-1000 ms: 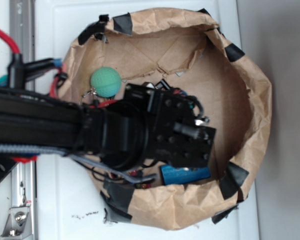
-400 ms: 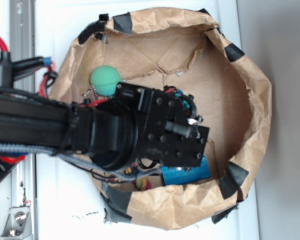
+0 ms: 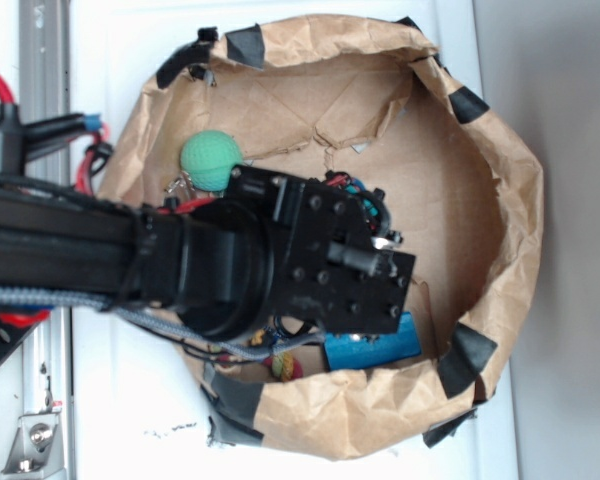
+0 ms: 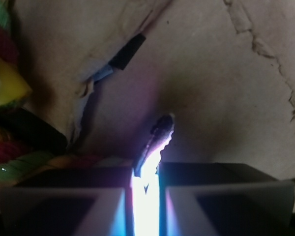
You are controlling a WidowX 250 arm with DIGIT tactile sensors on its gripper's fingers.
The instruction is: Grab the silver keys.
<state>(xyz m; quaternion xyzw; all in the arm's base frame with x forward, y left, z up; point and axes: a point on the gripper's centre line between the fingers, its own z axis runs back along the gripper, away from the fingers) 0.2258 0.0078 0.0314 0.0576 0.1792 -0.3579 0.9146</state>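
Metal is glinting between your nearly closed gripper (image 4: 146,189) fingers, where what looks like one notched blade of the silver keys (image 4: 156,142) is sticking out above the paper bag (image 3: 500,250) floor. You are handling something light, stiff and slippery, likely to pivot; take the flat faces, or the ring.

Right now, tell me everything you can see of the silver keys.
Only a sliver of the silver keys shows, in the wrist view: one flat metal blade with a toothed edge, standing on end and leaning slightly right, glaring pale against the brown paper behind it. Its lower part sits pinched in the narrow gap of the gripper, whose jaws press it from both sides. No ring or other keys can be made out. In the exterior view the arm hides them entirely.
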